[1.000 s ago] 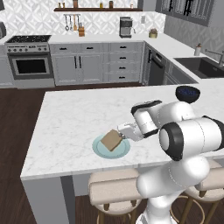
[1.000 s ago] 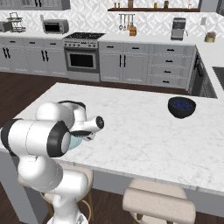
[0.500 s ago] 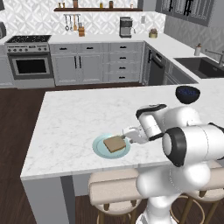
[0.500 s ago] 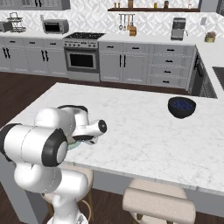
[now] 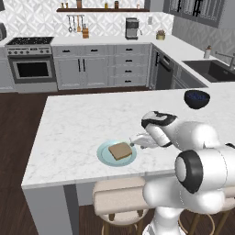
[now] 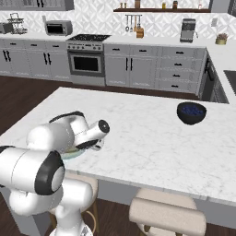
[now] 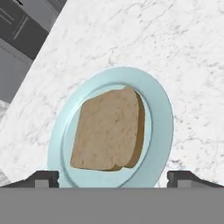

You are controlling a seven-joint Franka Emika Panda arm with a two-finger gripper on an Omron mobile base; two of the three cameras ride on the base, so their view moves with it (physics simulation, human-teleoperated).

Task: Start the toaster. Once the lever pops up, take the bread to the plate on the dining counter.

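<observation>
The tan bread slice (image 5: 120,150) (image 7: 109,134) lies flat on the pale blue-green plate (image 5: 105,157) (image 7: 161,113), near the front edge of the white marble dining counter (image 5: 78,120). My gripper (image 5: 136,140) (image 7: 113,178) hovers just right of the plate, low over the counter, open and holding nothing. In the hand view its two dark fingertips (image 7: 44,177) stand wide apart on either side of the plate's near rim, apart from the bread. A sliver of the plate (image 6: 68,155) peeks out under my arm in the right base view. The toaster is out of view.
A dark bowl (image 5: 197,98) (image 6: 191,112) stands on the counter's far right part. Beige stools (image 5: 120,202) (image 6: 168,212) sit under the front edge. Behind are grey cabinets with a stove (image 5: 30,68) and a sink (image 5: 212,69).
A second ago the bread hung tilted in my shut gripper above the plate. It now lies flat on the plate, and the gripper has opened and drawn back to the right.
</observation>
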